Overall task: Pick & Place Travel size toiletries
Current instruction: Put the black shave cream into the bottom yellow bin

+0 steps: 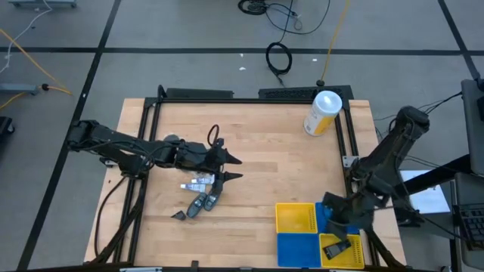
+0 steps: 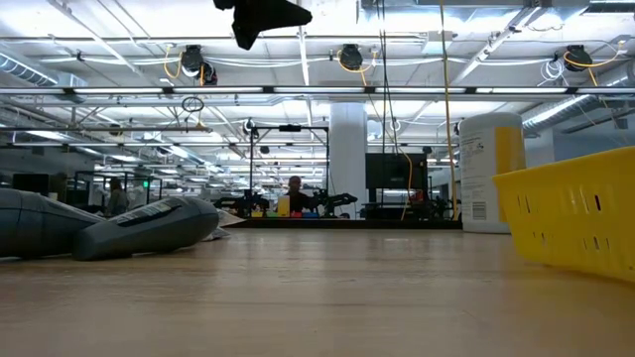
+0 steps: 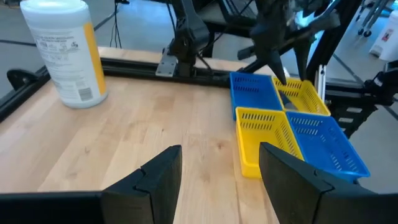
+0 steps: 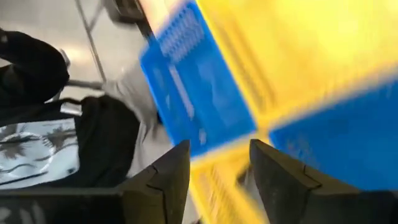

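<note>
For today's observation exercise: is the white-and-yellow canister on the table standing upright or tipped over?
Upright. In the low view the canister stands on its base on the table, its sides vertical; the left wrist view shows it standing with its cap on top.

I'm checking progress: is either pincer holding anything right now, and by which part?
Nothing is held. The left pincer is open and empty above the table; the right pincer is open and empty over the baskets.

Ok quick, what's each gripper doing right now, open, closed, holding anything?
Left gripper: open, holding nothing, above the table near the toiletries.
Right gripper: open, nothing visible between its fingers, over the baskets.
</note>
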